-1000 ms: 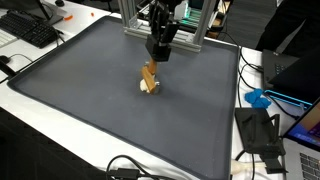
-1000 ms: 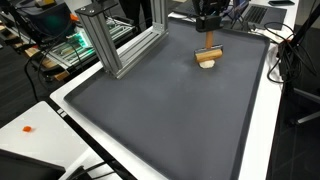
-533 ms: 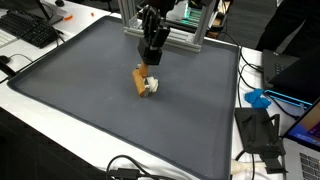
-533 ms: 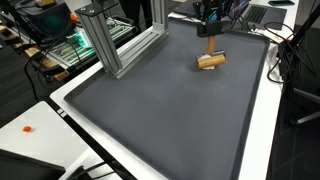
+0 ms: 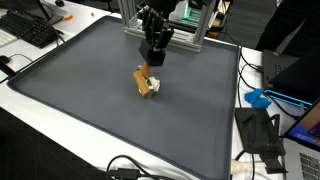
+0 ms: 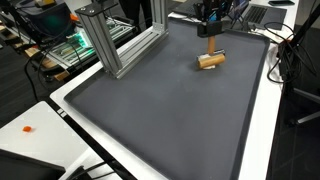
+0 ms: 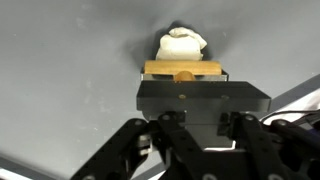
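Note:
A small wooden tool (image 5: 147,82) is held by a white lump on the dark grey mat (image 5: 90,100). It stands tilted, with its handle (image 6: 211,42) running up into my gripper (image 5: 152,58). In the wrist view the wooden bar (image 7: 185,70) lies just beyond my gripper (image 7: 200,108), with the white lump past it. My gripper (image 6: 210,30) is right above the tool's base (image 6: 210,61) and appears shut on the handle. The fingertips themselves are hidden behind dark gripper parts.
An aluminium frame (image 6: 125,45) stands along one edge of the mat. A keyboard (image 5: 35,30) and cables (image 5: 130,168) lie off the mat. A blue object (image 5: 258,98) and black gear (image 5: 262,135) lie beside the mat's edge.
The gripper has lowered slightly and shifted sideways over the last second. The wooden tool kept about the same tilt and moved with it. It has barely moved in the last half second.

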